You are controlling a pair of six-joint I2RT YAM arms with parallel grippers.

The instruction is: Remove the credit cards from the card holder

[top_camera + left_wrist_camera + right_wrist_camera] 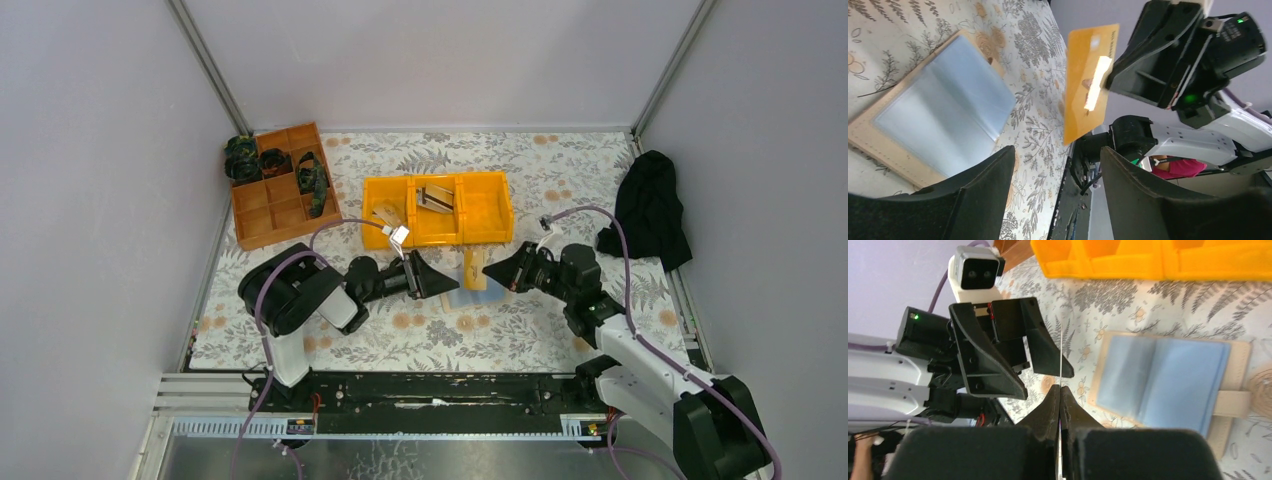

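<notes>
"While I looked down from overhead, the right pincer [497, 272] was clamped on a tan card [474, 268] stood on edge just above the card holder [466, 298]. That lay open on the worktop [520, 335] in front of the yellow bin [437, 208]. The left pincer [446, 279] faced it, very near."

"Near enough to knock it?"

"I'd say so. From the left wrist, its fingers [979, 195] were spread wide with nothing between them. The card [1089, 85] hung ahead of them, pinched only along one side by the right pincer [1112, 75]. A nudge on the free side could have swung it round in that grip, I thought. The card holder [943, 107] lay flat below, pale blue inside up, with nothing holding it down."

"And from the right wrist?"

"There the card [1060, 352] showed edge-on, a thin line rising out of the right pincer [1060, 396], whose fingers were pressed tight on it. One finger of the left pincer [1047, 383] sat just beside that line; touching or not, I couldn't tell. If the left closed off-centre, or the right let go early, the card would likely have dropped onto the worktop or back onto the card holder [1168, 385]. Whether more cards were tucked in those pockets, I couldn't make out."
</notes>
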